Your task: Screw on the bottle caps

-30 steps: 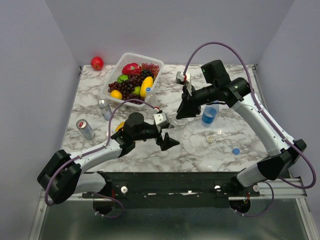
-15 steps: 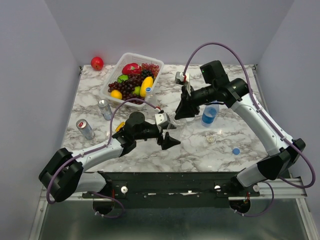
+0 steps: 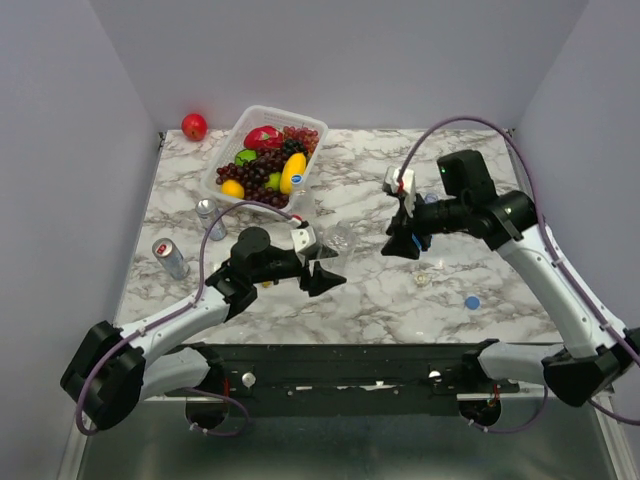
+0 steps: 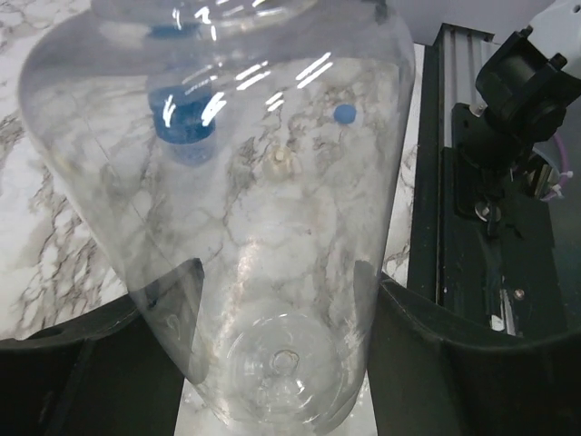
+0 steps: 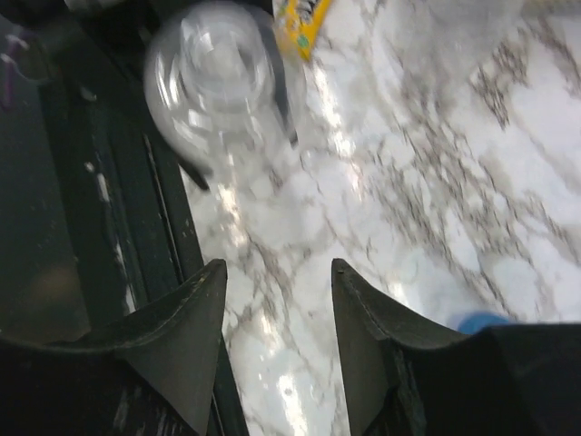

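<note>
So the left fingers (image 4: 454, 381) were pressed against both sides of the clear bottle (image 4: 263, 227), roughly mid-counter (image 3: 380, 300), and it looked like a proper grip to me. I honestly couldn't tell whether that bottle had a cap on it or not; both wrist views were all glare and see-through plastic.

The right fingers (image 5: 172, 345) were spread apart with nothing between them, hanging over the marble to the right of the bottle. Two loose caps lay on the near right of the counter. The pale cap (image 3: 423, 279) was just near of the right fingers, and the blue cap (image 3: 471, 301) sat further right and nearer, both well apart from the bottle.

Here's where I reckon it could go sideways:
- The caps are tiny and lie flat. Fingers that come down a bit off-centre would probably flick one away instead of pinching it, and the blue one isn't far from the edge.
- The bottle looks thin and slick. Too much squeeze could dent it, and too little could let it spin or slip when the twisting starts.
- If the bottle is held tilted, a cap could go on crooked and jam on the thread.
</note>
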Available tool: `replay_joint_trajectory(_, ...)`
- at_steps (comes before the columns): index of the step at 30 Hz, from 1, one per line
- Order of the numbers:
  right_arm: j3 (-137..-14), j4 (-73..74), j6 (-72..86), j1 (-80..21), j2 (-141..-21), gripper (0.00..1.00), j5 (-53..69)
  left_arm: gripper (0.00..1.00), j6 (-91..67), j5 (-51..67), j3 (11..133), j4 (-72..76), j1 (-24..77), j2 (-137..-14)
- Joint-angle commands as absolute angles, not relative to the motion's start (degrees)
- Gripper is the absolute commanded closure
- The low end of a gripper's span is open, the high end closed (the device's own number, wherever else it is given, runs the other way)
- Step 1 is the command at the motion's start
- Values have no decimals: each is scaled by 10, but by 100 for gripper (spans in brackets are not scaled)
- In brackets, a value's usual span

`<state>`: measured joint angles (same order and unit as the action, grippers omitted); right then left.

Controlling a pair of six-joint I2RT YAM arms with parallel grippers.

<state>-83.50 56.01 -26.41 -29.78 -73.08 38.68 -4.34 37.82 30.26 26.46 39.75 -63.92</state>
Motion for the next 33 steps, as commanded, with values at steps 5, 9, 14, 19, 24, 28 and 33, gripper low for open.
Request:
replay_joint_trajectory(5,-607,600,-486,-287,-635,43,268,100,12,421,294,179,368,-583)
replay_joint_trajectory(9,-534,571,-543,-286,-650,43,215,100,9,444,298,170,359,-578)
replay_joint_trajectory(14,-484,521,-610,-279,-684,42,160,100,3,449,300,171,339,-575)
replay_joint_trajectory(19,-484,502,-658,-268,-714,39,151,100,3,453,295,173,327,-573)
replay_joint_trajectory(24,-506,493,-681,-249,-758,38,137,100,3,461,292,174,320,-572)
replay_joint_trajectory(28,-518,476,-707,-246,-784,37,120,100,-17,463,289,178,315,-572)
replay_joint_trajectory(33,-544,474,-717,-240,-821,37,116,100,-20,463,287,179,310,-571)
